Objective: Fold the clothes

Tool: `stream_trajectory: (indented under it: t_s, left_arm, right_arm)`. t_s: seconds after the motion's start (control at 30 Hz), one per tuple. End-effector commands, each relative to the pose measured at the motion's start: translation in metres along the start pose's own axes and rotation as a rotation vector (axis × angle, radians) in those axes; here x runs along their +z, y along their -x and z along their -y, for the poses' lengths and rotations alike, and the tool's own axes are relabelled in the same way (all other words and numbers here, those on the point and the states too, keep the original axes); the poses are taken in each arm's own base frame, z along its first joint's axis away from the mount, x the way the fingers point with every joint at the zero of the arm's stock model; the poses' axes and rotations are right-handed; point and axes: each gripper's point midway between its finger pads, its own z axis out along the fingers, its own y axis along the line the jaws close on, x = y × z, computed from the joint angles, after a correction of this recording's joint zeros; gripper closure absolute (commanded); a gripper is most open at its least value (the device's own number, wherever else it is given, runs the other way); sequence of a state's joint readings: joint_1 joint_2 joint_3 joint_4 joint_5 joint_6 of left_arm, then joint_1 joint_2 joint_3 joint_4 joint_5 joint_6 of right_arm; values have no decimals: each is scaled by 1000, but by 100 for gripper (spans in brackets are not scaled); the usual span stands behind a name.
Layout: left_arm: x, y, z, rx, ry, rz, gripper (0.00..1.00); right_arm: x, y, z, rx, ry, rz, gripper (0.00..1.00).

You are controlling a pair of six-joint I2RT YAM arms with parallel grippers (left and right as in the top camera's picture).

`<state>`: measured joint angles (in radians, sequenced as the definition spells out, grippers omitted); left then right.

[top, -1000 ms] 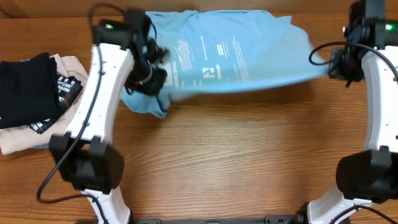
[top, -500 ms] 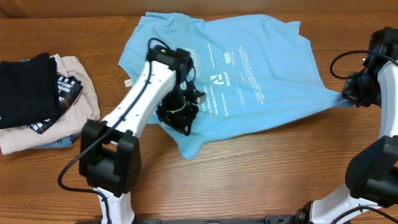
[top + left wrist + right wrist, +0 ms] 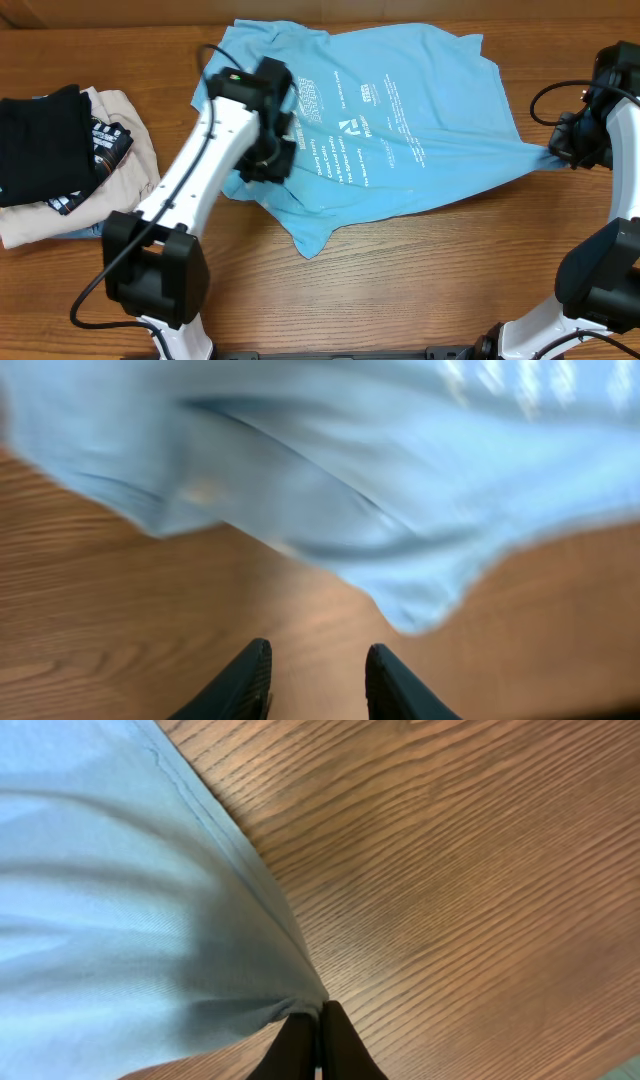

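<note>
The sky-blue T-shirt [image 3: 400,130] lies spread on the table, white print up, with a loose point hanging toward the front. My left gripper [image 3: 268,160] hovers over its left part, open and empty; the left wrist view shows its fingers [image 3: 250,680] apart above bare wood, the shirt [image 3: 330,470] blurred ahead. My right gripper [image 3: 562,155] is shut on the shirt's right corner and pulls it taut. The right wrist view shows the fabric [image 3: 120,910] pinched between the closed fingertips [image 3: 316,1015].
A stack of folded clothes sits at the far left: a black garment [image 3: 45,140] with white print on top of a beige one [image 3: 130,120]. The wooden table [image 3: 420,280] runs on in front of the shirt.
My left gripper has let go of the shirt and moved down. The shirt has dropped and spread flat. The right gripper pulled its corner to the right, then held still.
</note>
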<state>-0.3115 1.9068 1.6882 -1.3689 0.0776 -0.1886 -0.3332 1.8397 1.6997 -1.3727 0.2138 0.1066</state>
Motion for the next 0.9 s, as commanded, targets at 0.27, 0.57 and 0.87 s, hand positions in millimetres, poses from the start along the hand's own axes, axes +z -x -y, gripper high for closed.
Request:
stream_trajectory:
  t_s: [0.27, 0.57, 0.87]
  left_arm:
    - [55, 9, -44, -35, 43, 55, 53]
    - [87, 17, -47, -8, 44, 122, 50]
    - [98, 17, -41, -5, 2, 133, 50]
  right_arm:
    - [-6, 3, -3, 5, 30, 24, 96]
    - [-6, 3, -3, 5, 30, 23, 96]
    - [-6, 2, -3, 4, 29, 20, 96]
